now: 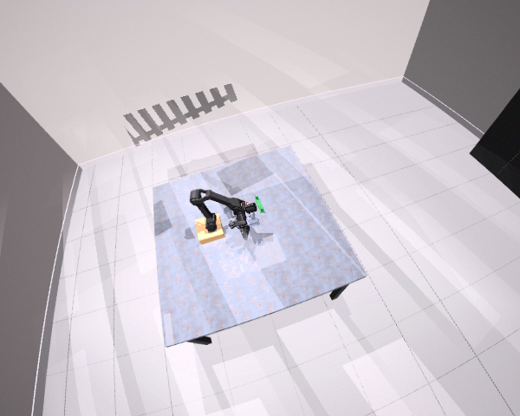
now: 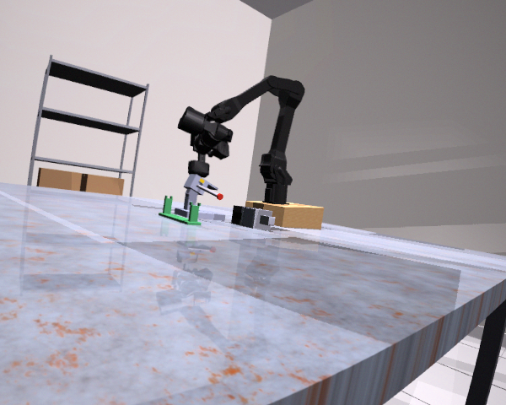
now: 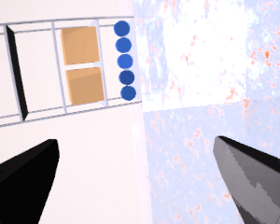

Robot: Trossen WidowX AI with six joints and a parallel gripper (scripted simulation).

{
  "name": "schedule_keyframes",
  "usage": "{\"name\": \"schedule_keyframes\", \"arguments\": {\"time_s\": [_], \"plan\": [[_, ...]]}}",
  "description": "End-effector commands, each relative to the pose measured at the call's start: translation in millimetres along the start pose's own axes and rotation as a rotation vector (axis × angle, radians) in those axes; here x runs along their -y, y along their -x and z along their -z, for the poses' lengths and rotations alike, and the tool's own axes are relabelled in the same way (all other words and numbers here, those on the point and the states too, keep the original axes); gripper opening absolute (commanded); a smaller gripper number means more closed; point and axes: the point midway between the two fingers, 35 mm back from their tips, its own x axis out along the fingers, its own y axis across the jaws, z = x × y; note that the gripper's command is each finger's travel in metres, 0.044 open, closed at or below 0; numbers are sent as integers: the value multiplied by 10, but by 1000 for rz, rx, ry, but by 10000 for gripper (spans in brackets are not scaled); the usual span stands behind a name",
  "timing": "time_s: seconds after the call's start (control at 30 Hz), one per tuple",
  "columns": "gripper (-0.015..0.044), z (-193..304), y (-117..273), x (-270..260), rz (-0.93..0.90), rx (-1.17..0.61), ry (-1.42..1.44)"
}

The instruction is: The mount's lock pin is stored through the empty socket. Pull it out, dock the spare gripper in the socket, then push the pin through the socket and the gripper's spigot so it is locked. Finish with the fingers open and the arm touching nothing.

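The lavender-grey mount (image 1: 254, 220) (image 2: 191, 200) stands upright on the table. The red-ended pin (image 2: 219, 197) sticks out sideways from the mount's tilted head, its ball toward the exterior camera. The spare gripper (image 2: 250, 217), black with a grey body and stub, lies on the table between the mount and the arm's base; the arm hides it in the top view. My gripper (image 1: 245, 235) (image 3: 137, 146) is open and empty. It points level, away from the exterior camera, close over or beside the mount's head. Its fingertips are hidden in the exterior view, and any contact cannot be told.
A green two-post rack (image 1: 260, 204) (image 2: 194, 213) stands close beside the mount. The arm's wooden base block (image 1: 202, 233) (image 2: 303, 217) is on the mount's other side. A distant shelf (image 2: 98, 78) holds cardboard boxes (image 2: 59, 179) (image 3: 80, 46); blue round things (image 3: 125, 61) show near it.
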Motion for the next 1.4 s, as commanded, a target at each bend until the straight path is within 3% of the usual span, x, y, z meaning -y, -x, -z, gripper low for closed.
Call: {"name": "schedule_keyframes", "arguments": {"time_s": [0.0,0.1,0.4,0.7,1.07,1.37], "plan": [[374,9,6,5,5,-3,18],[300,131,100,78,70,-50,270],[300,507,580,359,210,-357,1250],[300,698,1174,592,131,-794,2102],[300,723,1687,726,-160,-1223,2707],[300,666,2128,798,-624,-1618,3087]]}}
